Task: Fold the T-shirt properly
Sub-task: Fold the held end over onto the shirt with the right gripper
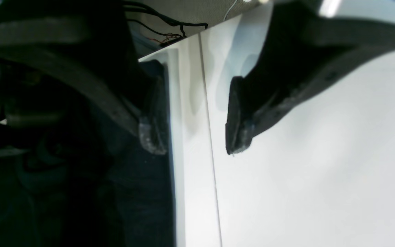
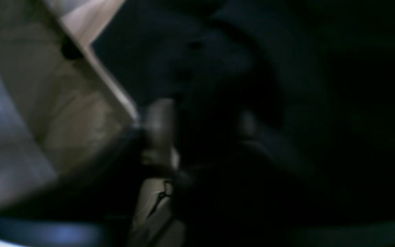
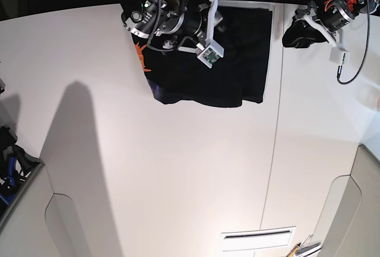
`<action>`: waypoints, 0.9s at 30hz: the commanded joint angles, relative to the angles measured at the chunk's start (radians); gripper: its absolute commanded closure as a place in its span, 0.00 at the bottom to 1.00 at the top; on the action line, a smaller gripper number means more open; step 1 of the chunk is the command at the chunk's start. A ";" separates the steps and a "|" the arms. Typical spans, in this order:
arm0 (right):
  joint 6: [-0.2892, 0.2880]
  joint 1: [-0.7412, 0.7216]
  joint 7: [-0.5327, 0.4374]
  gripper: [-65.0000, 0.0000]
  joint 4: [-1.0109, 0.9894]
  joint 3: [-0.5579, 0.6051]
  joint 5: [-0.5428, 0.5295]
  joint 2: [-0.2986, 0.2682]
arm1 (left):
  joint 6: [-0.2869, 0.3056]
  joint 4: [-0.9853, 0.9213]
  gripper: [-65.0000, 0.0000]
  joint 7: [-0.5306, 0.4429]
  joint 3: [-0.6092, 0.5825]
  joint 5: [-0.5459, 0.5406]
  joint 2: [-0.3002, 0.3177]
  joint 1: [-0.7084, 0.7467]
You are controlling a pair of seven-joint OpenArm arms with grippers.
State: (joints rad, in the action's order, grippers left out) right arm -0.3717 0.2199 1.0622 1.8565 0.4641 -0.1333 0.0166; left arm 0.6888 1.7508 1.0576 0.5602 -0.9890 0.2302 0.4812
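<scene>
The black T-shirt (image 3: pixel 228 67) lies folded into a rough rectangle at the far middle of the white table (image 3: pixel 178 162), with an orange patch (image 3: pixel 141 55) at its left edge. My right arm (image 3: pixel 178 22) hangs over the shirt's far left part. In the right wrist view the right gripper (image 2: pixel 204 130) is blurred against dark cloth (image 2: pixel 218 61), with one finger (image 2: pixel 159 130) at the cloth's edge; its state does not show. My left gripper (image 1: pixel 195 137) stands open with nothing between its fingers, one finger (image 1: pixel 153 133) over the shirt's edge (image 1: pixel 142 192). In the base view the left gripper (image 3: pixel 295 33) sits just right of the shirt.
A seam (image 3: pixel 276 126) runs down the table just right of the shirt. A slotted plate (image 3: pixel 257 238) lies near the front edge. Black cables (image 1: pixel 163 27) hang past the table's far edge. Beige panels (image 3: pixel 29 221) flank the front corners.
</scene>
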 commanded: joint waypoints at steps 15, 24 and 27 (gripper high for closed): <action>0.008 -0.151 -0.044 1.00 0.014 0.003 -0.069 0.090 | 0.009 0.013 0.54 -0.010 0.005 -0.024 0.011 0.001; 0.000 -0.164 -0.079 1.00 -0.002 0.003 -0.140 0.131 | 0.009 0.013 0.54 -0.006 0.005 -0.024 0.011 0.001; -0.001 -0.164 -0.079 1.00 -0.010 0.003 -0.168 0.134 | 0.009 0.013 0.54 -0.006 0.005 -0.024 0.011 0.001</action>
State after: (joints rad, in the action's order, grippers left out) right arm -0.3660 0.0669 1.0107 1.8324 0.4644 -0.2783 0.1333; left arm 0.6888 1.7508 1.0615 0.5602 -0.9920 0.2302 0.4812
